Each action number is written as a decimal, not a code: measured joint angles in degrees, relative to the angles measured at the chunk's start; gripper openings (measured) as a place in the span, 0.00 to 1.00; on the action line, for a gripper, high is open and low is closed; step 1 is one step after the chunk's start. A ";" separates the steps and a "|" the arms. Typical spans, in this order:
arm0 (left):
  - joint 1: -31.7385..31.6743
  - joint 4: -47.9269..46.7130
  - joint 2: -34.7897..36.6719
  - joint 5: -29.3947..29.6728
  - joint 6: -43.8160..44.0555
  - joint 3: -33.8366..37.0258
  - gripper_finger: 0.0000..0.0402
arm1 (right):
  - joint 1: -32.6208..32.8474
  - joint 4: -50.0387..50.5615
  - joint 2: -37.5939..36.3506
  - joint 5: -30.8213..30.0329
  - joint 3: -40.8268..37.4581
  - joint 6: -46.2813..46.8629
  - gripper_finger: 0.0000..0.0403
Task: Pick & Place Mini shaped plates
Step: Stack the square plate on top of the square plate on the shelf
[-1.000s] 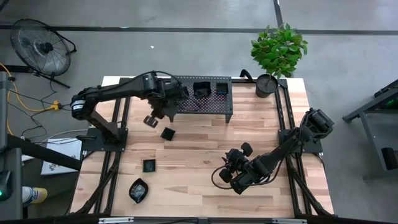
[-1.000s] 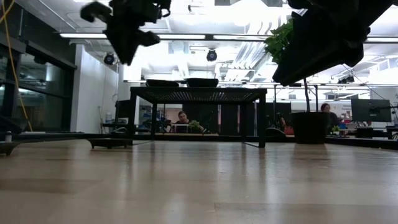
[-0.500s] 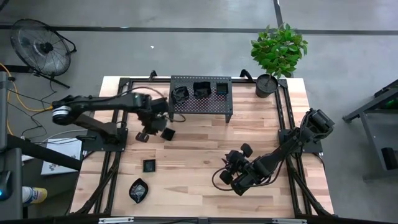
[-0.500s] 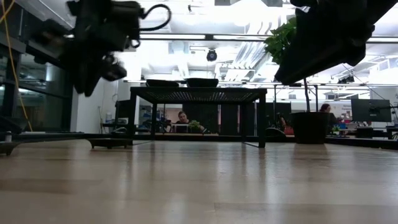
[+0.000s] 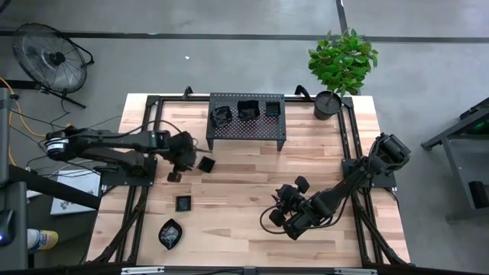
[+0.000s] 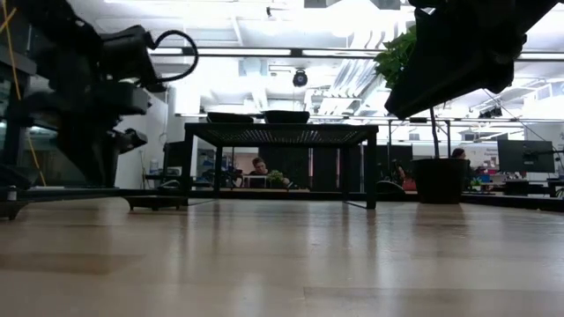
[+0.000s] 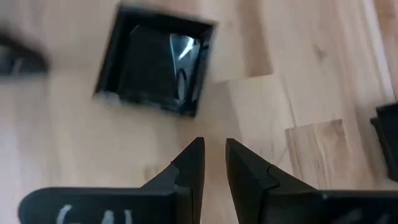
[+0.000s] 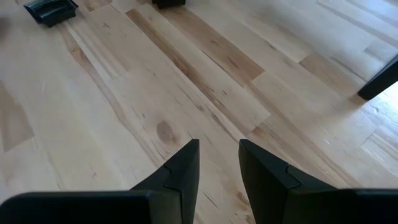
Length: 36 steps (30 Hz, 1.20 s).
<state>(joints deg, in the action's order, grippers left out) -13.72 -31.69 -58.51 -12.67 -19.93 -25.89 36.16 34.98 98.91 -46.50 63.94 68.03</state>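
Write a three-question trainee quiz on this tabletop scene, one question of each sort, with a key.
1. True or false: the perforated metal rack carries three small black dishes.
2. Which gripper is next to the square dish? A) left gripper B) right gripper
3. Fill in: the wavy-edged dish lies near the table's front-____ corner in the high view.

Key: 1 true; 2 A; 3 left.

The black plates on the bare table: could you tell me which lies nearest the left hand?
The square plate beside the left hand, nearest the rack.
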 joint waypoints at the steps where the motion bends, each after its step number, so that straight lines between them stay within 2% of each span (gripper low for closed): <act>1: 1.01 1.64 0.03 0.00 -2.16 0.75 0.16 | 0.00 0.00 0.00 -0.02 0.01 -0.22 0.27; 5: 6.49 5.06 -0.48 1.82 -6.67 1.15 0.15 | 0.00 -0.12 0.00 -0.02 0.00 -0.62 0.27; 8: 11.69 7.10 -0.47 5.76 -9.17 0.61 0.15 | 0.00 -0.13 0.00 -0.02 0.00 -1.23 0.27; 13: 20.44 11.95 -0.47 16.53 -13.90 0.59 0.15 | -0.15 -0.15 0.00 -0.46 0.00 -1.21 0.27; 16: 24.54 11.67 -0.84 24.22 -14.62 0.59 0.15 | -0.15 -0.15 0.00 -0.46 0.00 -1.16 0.27; 19: 27.41 11.96 -2.60 28.84 -14.80 0.59 0.16 | -0.17 -0.15 0.00 -0.46 0.00 -1.12 0.27; 29: 29.17 18.73 -13.36 36.51 -15.45 0.54 0.16 | -0.17 -0.44 0.00 -0.48 0.00 -1.18 0.27; 36: 29.14 19.11 -15.70 37.58 -13.40 0.54 0.16 | -0.15 -0.55 0.00 -0.48 0.00 -1.41 0.27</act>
<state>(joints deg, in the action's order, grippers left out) 15.42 -12.57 -74.22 24.92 -33.33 -25.34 36.01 34.44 98.91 -46.98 63.94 66.62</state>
